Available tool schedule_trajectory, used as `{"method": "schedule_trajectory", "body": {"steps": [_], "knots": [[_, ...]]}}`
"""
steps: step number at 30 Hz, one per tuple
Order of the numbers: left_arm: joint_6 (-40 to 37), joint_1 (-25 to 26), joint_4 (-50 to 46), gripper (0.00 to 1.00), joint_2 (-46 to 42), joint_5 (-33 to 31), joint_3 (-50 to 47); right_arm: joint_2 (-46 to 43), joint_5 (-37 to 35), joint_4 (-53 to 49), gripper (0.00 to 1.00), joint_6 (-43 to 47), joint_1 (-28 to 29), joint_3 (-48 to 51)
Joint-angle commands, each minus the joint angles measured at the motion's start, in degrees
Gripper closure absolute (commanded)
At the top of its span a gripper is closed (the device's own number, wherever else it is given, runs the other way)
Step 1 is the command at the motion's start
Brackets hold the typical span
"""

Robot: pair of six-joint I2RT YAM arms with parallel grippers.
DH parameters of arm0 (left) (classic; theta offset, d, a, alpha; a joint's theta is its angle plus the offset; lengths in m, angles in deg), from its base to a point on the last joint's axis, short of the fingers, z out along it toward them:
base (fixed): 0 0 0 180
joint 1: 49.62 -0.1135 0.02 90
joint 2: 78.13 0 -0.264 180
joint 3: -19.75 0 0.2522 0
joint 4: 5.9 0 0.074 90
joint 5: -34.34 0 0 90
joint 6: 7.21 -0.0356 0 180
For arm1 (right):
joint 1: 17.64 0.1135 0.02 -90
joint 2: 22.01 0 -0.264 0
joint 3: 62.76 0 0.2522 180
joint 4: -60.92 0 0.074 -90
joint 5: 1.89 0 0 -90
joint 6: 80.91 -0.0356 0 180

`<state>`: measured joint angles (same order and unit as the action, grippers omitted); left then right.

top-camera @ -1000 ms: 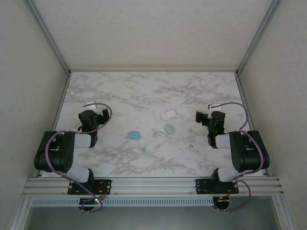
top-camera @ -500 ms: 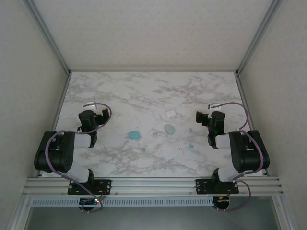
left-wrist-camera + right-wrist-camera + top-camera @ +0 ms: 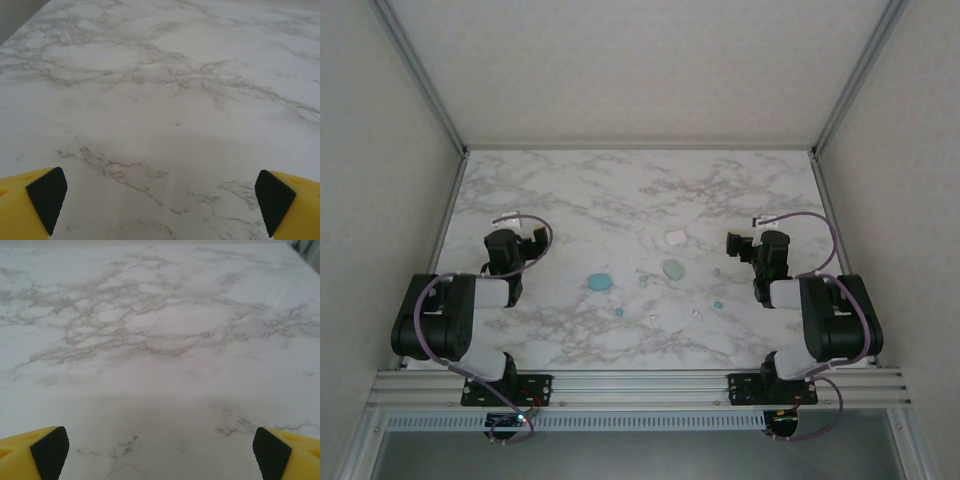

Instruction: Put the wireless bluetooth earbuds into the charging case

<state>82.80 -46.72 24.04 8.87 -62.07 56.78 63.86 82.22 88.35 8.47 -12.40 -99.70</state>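
Across the top view, the marble table (image 3: 560, 190) carries three charging cases near its middle: a teal-blue case (image 3: 600, 282), a pale green case (image 3: 673, 269) and a white case (image 3: 675, 237) farther back; whether their lids are up is too small to tell. The earbuds lie loose on the table nearer the arms, none in a case: the left teal earbud (image 3: 619, 312) just in front of the teal-blue case, the right teal earbud (image 3: 718, 304) toward the right arm, and the left white earbud (image 3: 653, 317) and right white earbud (image 3: 697, 313) between them. The left pincer (image 3: 530, 238) and right pincer (image 3: 734, 243) sit at either side, well apart from cases and earbuds. From the left wrist, the left pincer (image 3: 160, 200) has its black pads spread fully wide over marble, gripping nothing. From the right wrist, the right pincer (image 3: 161, 451) stands equally wide and holds nothing. The task looks to be at its very start, with the reach not begun. The next move calls for one arm to swing inward, drop over a single earbud and close finely on so tiny a piece.
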Motion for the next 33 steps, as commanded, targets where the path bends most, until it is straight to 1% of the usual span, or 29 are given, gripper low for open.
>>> {"method": "schedule_trajectory", "body": {"steps": [1,3,4,5,6,7,9,11,12,14,16,18,23,25,27,29,33], "knots": [[1.57,-0.52,-10.53,0.0,-5.44,-0.24,5.15,-5.02,2.55,-16.79,0.02,0.62,-0.27,-8.78],[3.11,-0.52,-17.02,0.0,-8.52,-0.58,7.16,-6.7,3.93,-29.0,0.04,-0.26,-0.29,-14.07],[5.29,-0.54,-20.34,0.0,-10.1,-1.85,8.19,-7.4,4.04,-33.56,0.04,-1.32,-0.23,-16.16],[7.64,-0.61,-24.88,0.0,-11.79,-2.71,9.74,-8.36,5.49,-38.81,0.04,-1.82,-0.27,-18.49],[9.03,-0.61,-28.57,0.0,-13.51,-1.94,11.05,-8.98,7.9,-43.33,0.04,-1.63,-0.28,-20.77],[10.56,-0.57,-30.87,0.0,-14.95,-0.81,11.82,-9.21,10.83,-47.37,0.04,-1.58,-0.23,-22.86],[14.59,-0.57,-35.47,0.0,-17.9,1.82,13.41,-9.32,17.81,-55.21,0.1,-2.54,-0.18,-27.45],[15.4,-0.44,-37.69,0.0,-20.18,5.91,13.78,-9.22,25.94,-60.81,0.13,-2.46,0.05,-30.65],[16.01,-0.4,-39.5,0.0,-21.2,7.29,14.4,-9.06,28.82,-63.25,0.15,-1.78,0.52,-31.94],[17.64,-0.01,-40.9,0.0,-22.75,10.55,14.42,-8.41,31.26,-68.16,0.17,0.34,2.22,-34.08],[18.54,0.86,-42.16,0.0,-23.57,13.81,14.26,-7.43,30.81,-72.33,0.19,3.69,4.59,-35.61],[20.02,2.33,-43.16,0.0,-23.94,15.28,13.8,-6.16,29.42,-75.3,0.25,7.76,7.41,-36.47],[22.66,5.83,-41.16,0.0,-23.74,15.05,11.13,-2.87,25.29,-74.16,0.27,15.03,13.23,-36.08],[22.84,6.71,-40.89,0.0,-23.22,14.59,11.04,-0.56,22.75,-73.96,0.32,15.82,15.14,-36.88],[22.58,7.13,-41.19,0.0,-22.84,13.47,11.26,2.03,19.35,-73.6,0.33,15.82,17.24,-37.47],[22.47,7.17,-41.2,0.0,-22.84,12.26,11.45,4.06,15.77,-73.8,0.33,15.96,19.56,-38.36],[21.8,7.14,-41.07,0.0,-23.26,10.9,11.45,6.79,14.62,-73.66,0.29,13.79,22.76,-39.4]]}}
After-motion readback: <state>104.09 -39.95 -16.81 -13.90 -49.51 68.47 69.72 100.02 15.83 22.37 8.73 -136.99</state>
